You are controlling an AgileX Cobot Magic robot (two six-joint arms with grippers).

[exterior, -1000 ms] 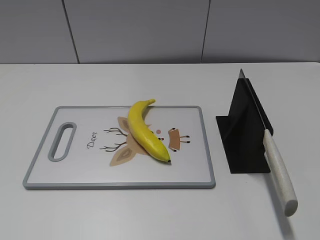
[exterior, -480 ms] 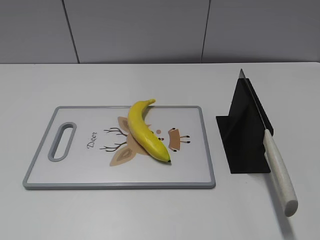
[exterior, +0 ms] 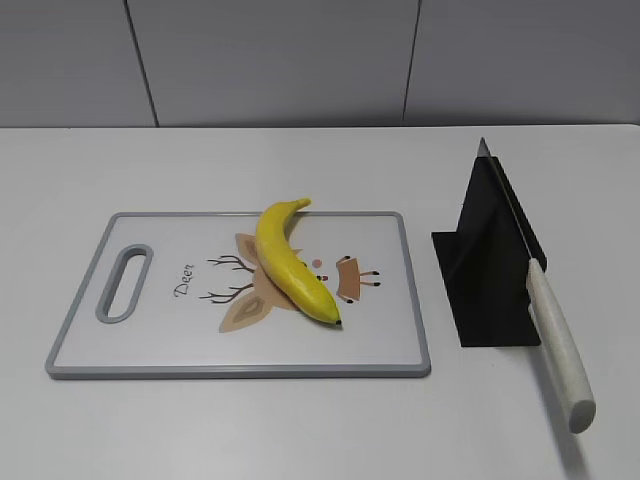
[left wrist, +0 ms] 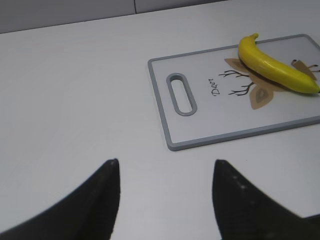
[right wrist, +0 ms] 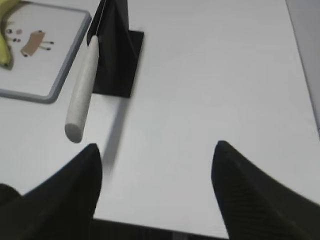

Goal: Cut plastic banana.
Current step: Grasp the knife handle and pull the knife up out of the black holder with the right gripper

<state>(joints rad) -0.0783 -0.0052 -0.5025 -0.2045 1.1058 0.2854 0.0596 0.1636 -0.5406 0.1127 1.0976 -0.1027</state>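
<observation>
Knife (right wrist: 82, 90) handle points toward the right gripper (right wrist: 155, 187), fingers apart, empty, nearest arm. Plastic banana (exterior: 290, 262) lies diagonally on the cutting board (exterior: 150, 345); left gripper (left wrist: 165, 200) apart, seemingly farther off.

No change can be made out between the earlier exterior pictures and now. The plastic banana (exterior: 291, 262) is seen at the same spot and the same angle on the cutting board (exterior: 380, 345), and the knife (exterior: 545, 315) is seen in the black holder (exterior: 480, 285) at 3 o'clock from the board exactly as a second ago. No arm or gripper has been brought into the exterior view.
</observation>
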